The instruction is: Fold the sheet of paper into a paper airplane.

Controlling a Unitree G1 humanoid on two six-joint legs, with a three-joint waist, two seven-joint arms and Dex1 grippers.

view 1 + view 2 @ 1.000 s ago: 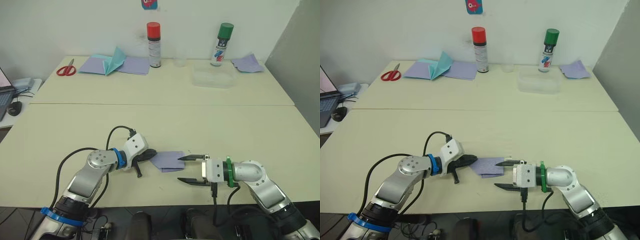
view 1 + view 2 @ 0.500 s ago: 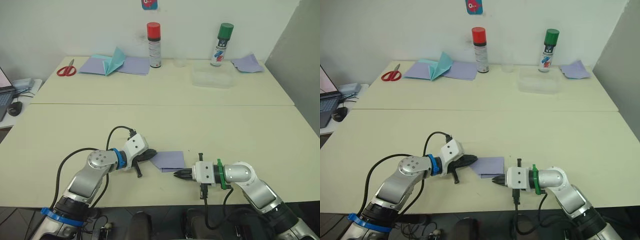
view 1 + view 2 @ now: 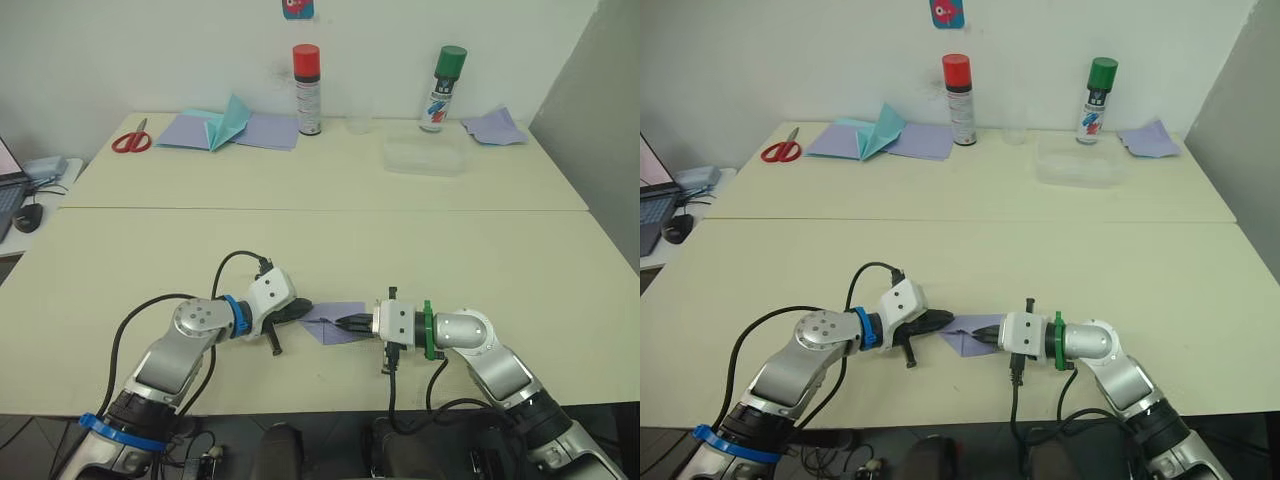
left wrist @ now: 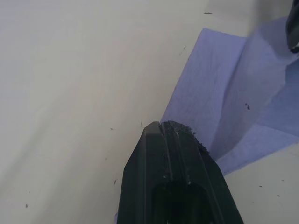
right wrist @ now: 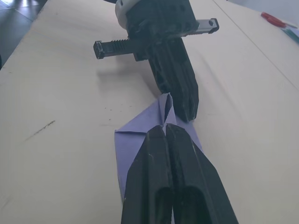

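Observation:
The sheet of paper (image 3: 333,316) lies flat on the near table, lavender, partly folded, with crease lines visible in the left wrist view (image 4: 210,84). My left gripper (image 3: 303,312) is shut, its tip resting on the paper's left corner (image 4: 161,126). My right gripper (image 3: 341,323) is shut too, its tip on the paper's middle from the right, pointing at the left gripper. In the right wrist view the right gripper's tips (image 5: 164,128) lie on the paper (image 5: 133,144), just short of the left gripper's fingers (image 5: 184,98). A small raised fold stands between the two tips.
On the far table stand a red-capped spray can (image 3: 307,88) and a green-capped can (image 3: 440,88). Near them are a clear plastic tray (image 3: 428,155), scissors (image 3: 131,138), a teal paper plane on lavender sheets (image 3: 228,125) and a lavender scrap (image 3: 495,127). A laptop and mouse (image 3: 28,215) sit far left.
My right gripper went from open to shut on the paper's right edge, then slid left, carrying a flap of the paper over. The left gripper stayed put.

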